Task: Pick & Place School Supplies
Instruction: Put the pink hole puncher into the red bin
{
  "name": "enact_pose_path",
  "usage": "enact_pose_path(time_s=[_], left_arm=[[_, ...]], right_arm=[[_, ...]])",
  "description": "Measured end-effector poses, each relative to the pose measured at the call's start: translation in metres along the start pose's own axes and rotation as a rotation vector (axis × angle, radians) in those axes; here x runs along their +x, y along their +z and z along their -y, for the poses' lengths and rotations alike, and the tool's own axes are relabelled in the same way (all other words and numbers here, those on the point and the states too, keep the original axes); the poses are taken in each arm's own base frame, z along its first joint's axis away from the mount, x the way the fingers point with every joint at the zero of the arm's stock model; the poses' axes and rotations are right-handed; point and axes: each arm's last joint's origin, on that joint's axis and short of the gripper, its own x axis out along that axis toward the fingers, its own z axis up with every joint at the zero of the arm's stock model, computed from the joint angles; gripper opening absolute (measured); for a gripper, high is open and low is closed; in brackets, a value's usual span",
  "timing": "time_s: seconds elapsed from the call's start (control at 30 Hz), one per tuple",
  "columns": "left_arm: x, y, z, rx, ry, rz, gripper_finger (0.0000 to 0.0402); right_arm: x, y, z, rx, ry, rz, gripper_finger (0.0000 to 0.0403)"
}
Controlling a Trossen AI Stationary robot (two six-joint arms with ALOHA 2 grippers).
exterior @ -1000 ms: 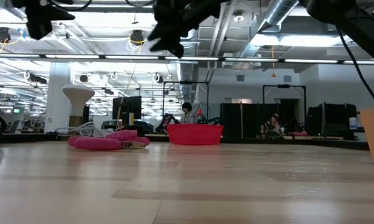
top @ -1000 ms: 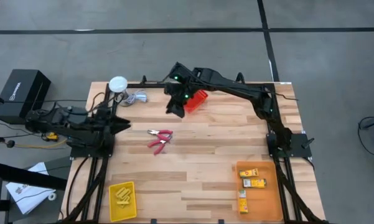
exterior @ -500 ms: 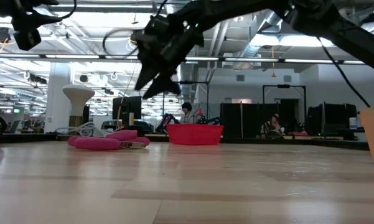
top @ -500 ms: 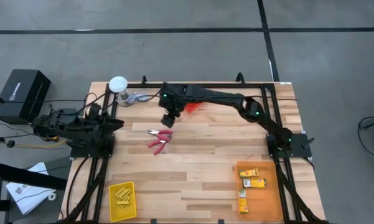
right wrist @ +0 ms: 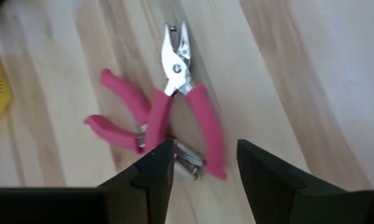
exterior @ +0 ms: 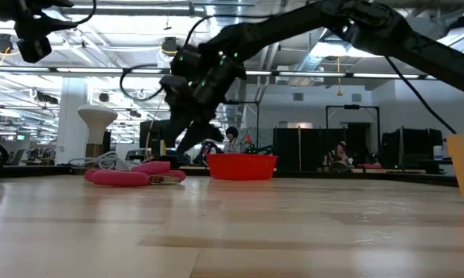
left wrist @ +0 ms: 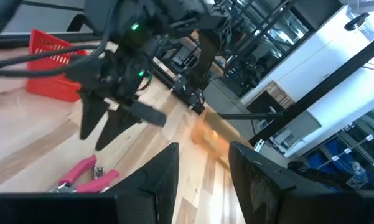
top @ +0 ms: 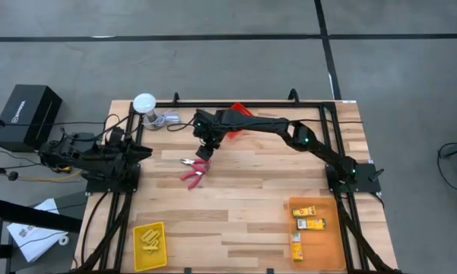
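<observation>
Right tool (top: 204, 153) moved over one red-handled pliers (top: 194, 170).

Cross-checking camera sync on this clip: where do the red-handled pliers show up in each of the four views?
High view: red-handled pliers left of table centre, just below the right gripper.
Low view: lying flat at left, left of the red bin.
Left wrist view: lower left, under the right gripper.
Right wrist view: centre, beyond its open fingers.
Shared landmark: the right gripper above the pliers.
</observation>
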Motion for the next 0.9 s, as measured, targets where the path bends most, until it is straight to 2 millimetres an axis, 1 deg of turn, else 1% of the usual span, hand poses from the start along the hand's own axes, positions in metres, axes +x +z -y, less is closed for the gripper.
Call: enact_pose_path(time_s=[0.07,0.17,0.37,0.5,0.63,0.8,0.9], left_arm=[[0.000,0.000,0.000,-0.013,-0.002,-0.003,0.0136],[0.000,0.000,0.000,-0.017,-0.002,-0.003,0.0136],[0.000,0.000,0.000,-0.029,-0.007,-0.006,0.0136],[0.000,0.000,0.001,-0.039,-0.012,-0.008,0.0136],[0.000,0.000,0.001,-0.040,-0.015,-0.006,0.0136],[0.000,0.000,0.001,-0.040,-0.017,-0.008,0.0136],[0.000,0.000,0.001,-0.039,-0.020,-0.013,0.0136]], right_arm=[[0.008,-0.002,0.003,0.002,-0.002,-0.013,0.0168],[0.010,-0.002,0.001,-0.003,-0.001,-0.012,0.0171],[0.024,-0.008,0.001,-0.004,-0.011,-0.047,0.0170],[0.028,-0.010,0.000,0.006,-0.011,-0.070,0.0173],[0.045,-0.016,0.001,0.005,-0.014,-0.091,0.0173],[0.052,-0.017,0.003,0.014,-0.012,-0.098,0.0163],[0.055,-0.019,0.006,0.024,-0.016,-0.096,0.0145]])
